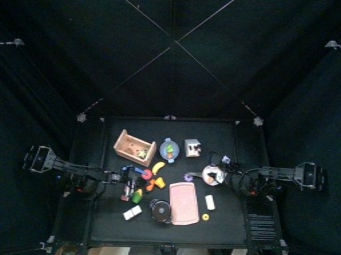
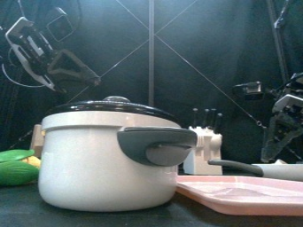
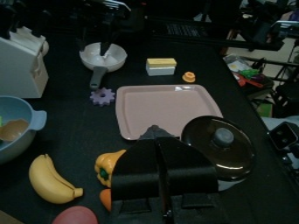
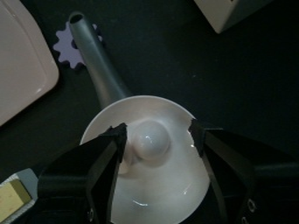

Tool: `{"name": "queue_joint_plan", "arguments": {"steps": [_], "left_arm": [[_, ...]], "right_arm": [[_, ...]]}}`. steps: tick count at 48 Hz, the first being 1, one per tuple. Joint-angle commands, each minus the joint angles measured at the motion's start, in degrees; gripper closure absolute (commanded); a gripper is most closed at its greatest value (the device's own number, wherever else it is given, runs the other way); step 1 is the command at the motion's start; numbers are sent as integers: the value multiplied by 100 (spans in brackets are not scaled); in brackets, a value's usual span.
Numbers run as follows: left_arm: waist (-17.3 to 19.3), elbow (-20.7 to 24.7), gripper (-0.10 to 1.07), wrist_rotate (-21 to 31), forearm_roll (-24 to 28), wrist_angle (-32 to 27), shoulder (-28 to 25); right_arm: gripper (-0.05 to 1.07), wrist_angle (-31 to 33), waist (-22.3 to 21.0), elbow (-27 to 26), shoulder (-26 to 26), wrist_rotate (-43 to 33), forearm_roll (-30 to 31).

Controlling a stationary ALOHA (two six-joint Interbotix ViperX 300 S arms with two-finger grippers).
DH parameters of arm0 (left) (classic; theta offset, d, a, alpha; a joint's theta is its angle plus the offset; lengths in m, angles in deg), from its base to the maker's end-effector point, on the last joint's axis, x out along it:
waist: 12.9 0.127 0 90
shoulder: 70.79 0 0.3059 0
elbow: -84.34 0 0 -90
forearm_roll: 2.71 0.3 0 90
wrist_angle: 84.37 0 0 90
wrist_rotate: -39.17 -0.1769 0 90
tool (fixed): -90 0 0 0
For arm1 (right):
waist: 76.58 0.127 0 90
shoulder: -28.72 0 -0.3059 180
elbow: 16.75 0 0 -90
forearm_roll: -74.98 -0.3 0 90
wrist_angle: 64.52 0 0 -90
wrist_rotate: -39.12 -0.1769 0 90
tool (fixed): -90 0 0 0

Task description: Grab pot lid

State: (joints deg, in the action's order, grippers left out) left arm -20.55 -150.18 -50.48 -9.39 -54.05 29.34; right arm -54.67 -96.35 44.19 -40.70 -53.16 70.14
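Lid [image 3: 222, 144] status: dark glass with a knob on top, seated on the white pot [image 2: 101, 164], untouched; in the front view the pot stands at the near edge of the table, just beside the pink tray [image 2: 243, 191].

My left gripper [image 3: 162, 142]: jaws closed together, nothing between them; it hangs in the air short of the lid, which sits ahead and off to one side; no contact.

My right gripper [image 4: 158, 136]: jaws spread nearly as wide as they go, nothing held; it hangs over the bowl of the white frying pan, one jaw either side of it; can't tell if the tips touch; well apart from the lid.

Frying pan's grey handle [image 4: 100, 61] runs away from me past the purple gear [image 4: 70, 44]; tray corner beside that.

Other stuff in the left wrist view: yellow block [image 3: 162, 65] beyond the tray; blue bowl [image 3: 14, 122], banana [image 3: 49, 179] and orange pepper [image 3: 107, 164] on the near side; white knife block [image 3: 24, 57] at the far corner.
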Motion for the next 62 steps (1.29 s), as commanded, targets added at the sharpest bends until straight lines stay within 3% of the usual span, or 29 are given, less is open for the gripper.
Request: {"name": "queue_joint_plan", "arguments": {"steps": [1,13,22,29,40,53,62], "left_arm": [[-18,88,100,0,-9,53,9],[-18,105,100,0,-9,53,9],[-18,88,100,0,-9,53,9],[9,70,100,0,-105,53,9],[35,44,100,-9,-492,53,9],[53,-35,100,-26,-1081,53,9],[44,-44,100,-26,-1107,53,9]], "right_arm": [[10,18,141,-264,62,0,-18],[11,-132,1090,-835,79,9,-18],[11,-800,2162,-1354,-237,26,141],[11,-1450,2760,-1749,-729,26,492],[11,-1960,3111,-2312,-1714,26,870],[12,-2013,3331,-3103,-2733,26,1011],[12,-2030,3498,-3621,-3322,18,1020]]}}
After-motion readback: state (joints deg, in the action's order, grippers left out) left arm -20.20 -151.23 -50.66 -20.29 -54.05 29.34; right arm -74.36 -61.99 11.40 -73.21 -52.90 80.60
